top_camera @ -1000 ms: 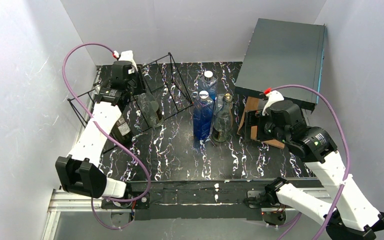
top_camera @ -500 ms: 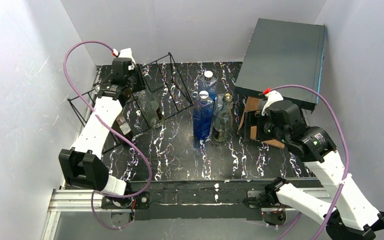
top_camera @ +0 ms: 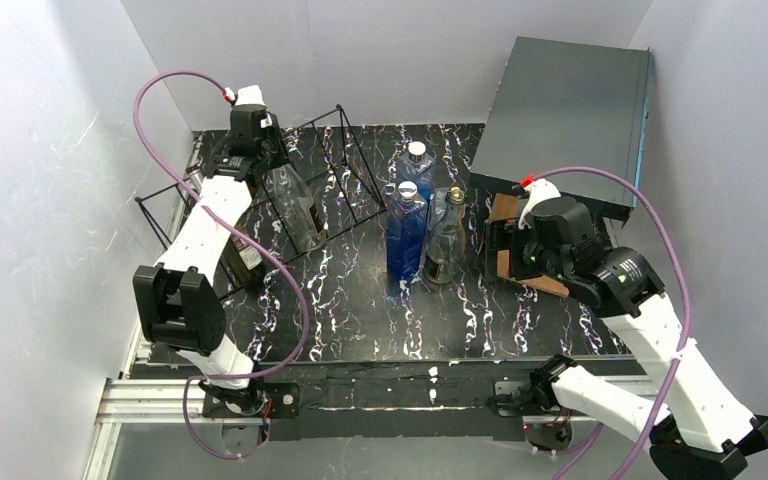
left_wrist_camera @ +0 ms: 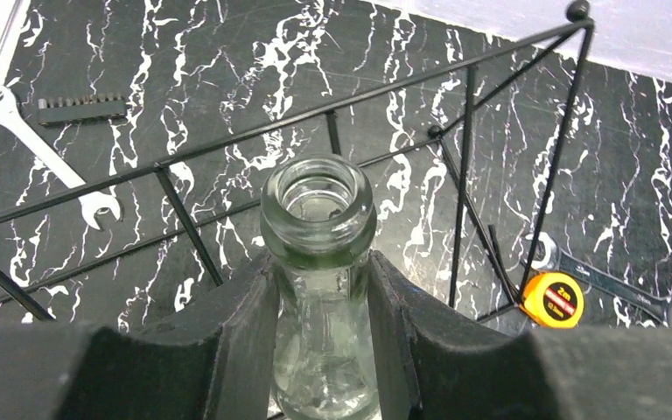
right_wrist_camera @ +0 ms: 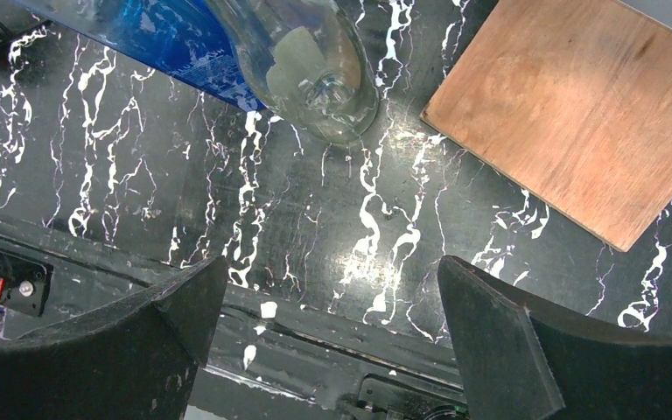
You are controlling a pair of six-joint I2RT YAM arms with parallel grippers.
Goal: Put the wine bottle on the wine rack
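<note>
A clear glass wine bottle (left_wrist_camera: 318, 206) is held by its neck just below the open mouth. My left gripper (left_wrist_camera: 318, 280) is shut on it, one finger (left_wrist_camera: 245, 324) on each side. From above, the bottle (top_camera: 295, 208) slants down inside the black wire wine rack (top_camera: 345, 165), its base toward the table's middle, with the left gripper (top_camera: 260, 165) at its far end. Rack wires (left_wrist_camera: 468, 175) cross just behind the bottle's mouth. Whether the bottle rests on the wires I cannot tell. My right gripper (right_wrist_camera: 332, 297) stands open above the table near the wooden board with nothing between its fingers.
A dark labelled bottle (top_camera: 245, 255) lies in the rack's left part under my left arm. Two blue bottles (top_camera: 405, 225) and a clear one (top_camera: 445, 235) stand mid-table. A dark grey box (top_camera: 570, 110) leans over a wooden board (right_wrist_camera: 577, 114). A tape measure (left_wrist_camera: 553, 298) and wrenches (left_wrist_camera: 44, 162) lie behind the rack.
My left arm has stretched toward the back of the table, taking the clear bottle's neck farther back along the rack. The right arm has shifted slightly left.
</note>
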